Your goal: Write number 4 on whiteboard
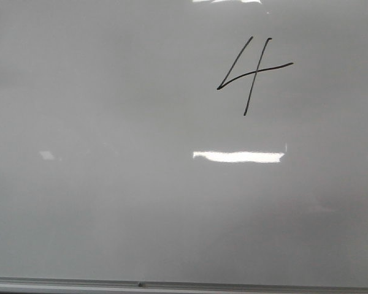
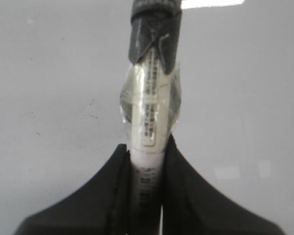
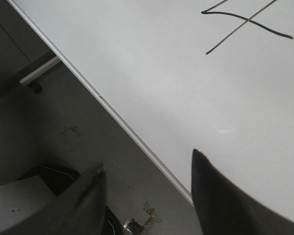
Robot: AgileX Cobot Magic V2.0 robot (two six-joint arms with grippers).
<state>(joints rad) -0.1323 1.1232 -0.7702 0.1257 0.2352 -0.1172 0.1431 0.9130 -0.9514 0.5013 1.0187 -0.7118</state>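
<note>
L gripper (image 2: 146, 161): we have it clamped narrow on a white marker (image 2: 148, 122), both fingers (image 2: 112, 196) pressing the barrel's sides, w/ clear tape wound round the barrel and a dark wrap further toward the tip. We can't see the tip itself, so we can't tell if it touches the board. R gripper (image 3: 147, 181): we hold it spread wide, nothing between the fingers, hanging over the board's frame edge and the dark floor beyond.

The number 4 (image 1: 253, 73) sits in the upper right of the whiteboard (image 1: 110, 202) in the front view: open top, slanted strokes, long crossbar running past the stem to the right. It looks complete to us, so the task seems done or nearly so. Neither arm shows in the front view. Rest of the board is bare apart from bright light reflections; thin grey frame along the near edge.

Risks as we judge them:
- if the marker tip is near the surface, any stray arm move would add an unwanted line or smear fresh ink, spoiling the digit.
- the marker could slip in the grip if the tape gives, since the barrel is smooth.
- R gripper is close to the frame; a careless swing could knock it.
</note>
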